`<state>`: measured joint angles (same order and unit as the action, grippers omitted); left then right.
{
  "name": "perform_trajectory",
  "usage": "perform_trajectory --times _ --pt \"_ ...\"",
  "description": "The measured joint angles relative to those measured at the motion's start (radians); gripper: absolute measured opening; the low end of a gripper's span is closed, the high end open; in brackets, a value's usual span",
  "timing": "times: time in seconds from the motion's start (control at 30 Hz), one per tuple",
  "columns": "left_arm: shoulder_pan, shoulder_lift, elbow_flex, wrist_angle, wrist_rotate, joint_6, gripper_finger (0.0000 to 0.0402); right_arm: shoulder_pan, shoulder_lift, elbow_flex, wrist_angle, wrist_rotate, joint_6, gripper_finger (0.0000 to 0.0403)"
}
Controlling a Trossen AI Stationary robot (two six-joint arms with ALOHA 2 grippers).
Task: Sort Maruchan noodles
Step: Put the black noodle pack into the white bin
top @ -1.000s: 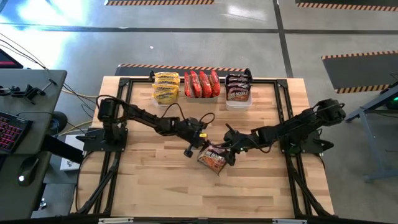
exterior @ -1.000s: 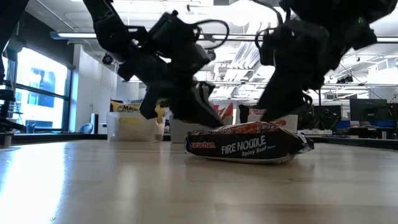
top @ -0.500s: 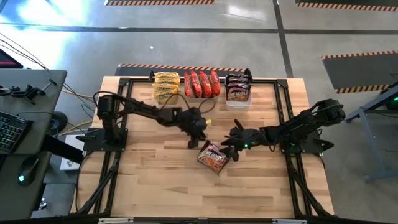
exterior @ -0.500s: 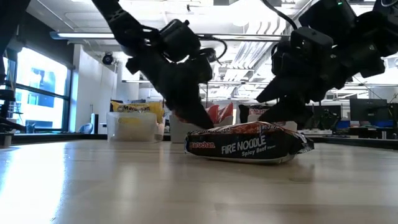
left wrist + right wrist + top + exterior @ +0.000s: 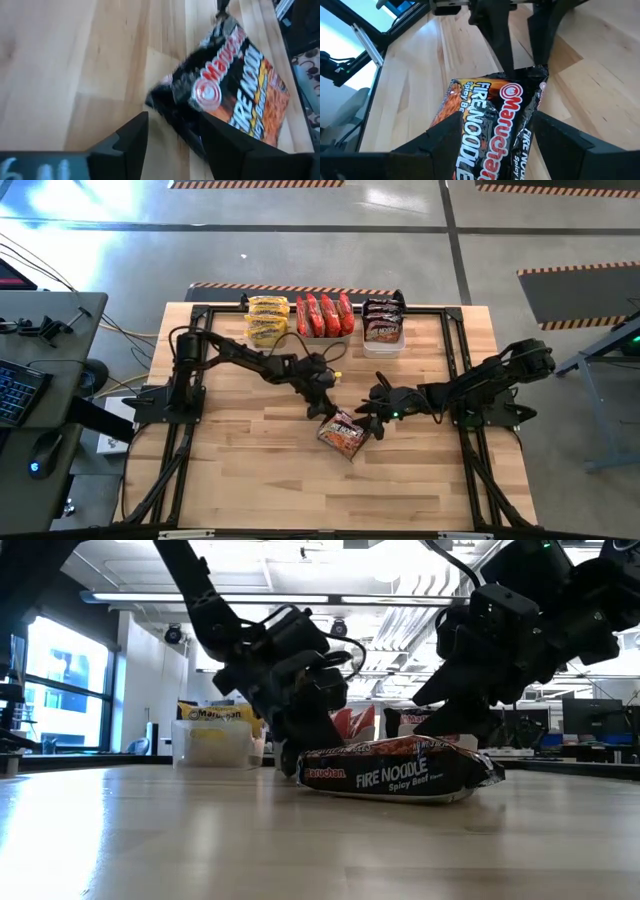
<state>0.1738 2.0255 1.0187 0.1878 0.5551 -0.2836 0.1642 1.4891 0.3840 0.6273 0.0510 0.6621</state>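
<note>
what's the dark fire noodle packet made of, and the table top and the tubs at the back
Fire Noodle packet: thin glossy plastic film, judging by its crinkled ends, printed face and light glints.

Table top: light wood in joined strips with a smooth, slightly shiny finish; seams and grain show, probably butcher block.

Tubs: clear, stiff-looking plastic; the yellow packets show through the wall.

You are looking at two matte black, six-joint arms built from slim tubular links and bulkier rounded joint housings. The left arm (image 5: 250,365) carries a thin black cable looped loosely above its wrist, plus a small yellow mark near the wrist. The right arm (image 5: 480,380) shows a small green indicator light near its wrist. Each arm ends in two flat, dark, wedge-shaped fingers (image 5: 130,142) with plain matte faces (image 5: 442,137).
</note>
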Motion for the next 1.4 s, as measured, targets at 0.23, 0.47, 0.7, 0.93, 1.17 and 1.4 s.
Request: perform_trajectory --times 0.23,0.47,0.7,0.93,1.17,1.4 --pt "-0.007 0.012 -0.003 0.066 -0.011 0.05 0.0139 0.0 0.0 0.0 0.008 -0.009 -0.01 0.0231" --pt "-0.044 0.012 -0.003 0.083 -0.009 0.213 0.0035 0.0 0.0 0.0 -0.021 -0.002 0.042 0.0232" --pt "-0.046 0.001 -0.004 0.134 -0.012 0.337 0.0003 0.013 0.0 0.0 -0.092 0.002 0.09 0.0236" --pt "-0.046 -0.054 -0.004 0.159 -0.012 0.383 0.0001 0.022 0.002 0.0 -0.076 -0.053 0.136 0.0262" --pt "-0.046 -0.08 -0.003 0.155 -0.019 0.37 0.0 0.02 0.003 0.001 0.028 -0.124 0.148 0.0272" --pt "-0.046 -0.08 -0.003 0.155 -0.043 0.367 0.0 0.02 0.003 0.001 0.034 -0.129 0.223 0.0273"
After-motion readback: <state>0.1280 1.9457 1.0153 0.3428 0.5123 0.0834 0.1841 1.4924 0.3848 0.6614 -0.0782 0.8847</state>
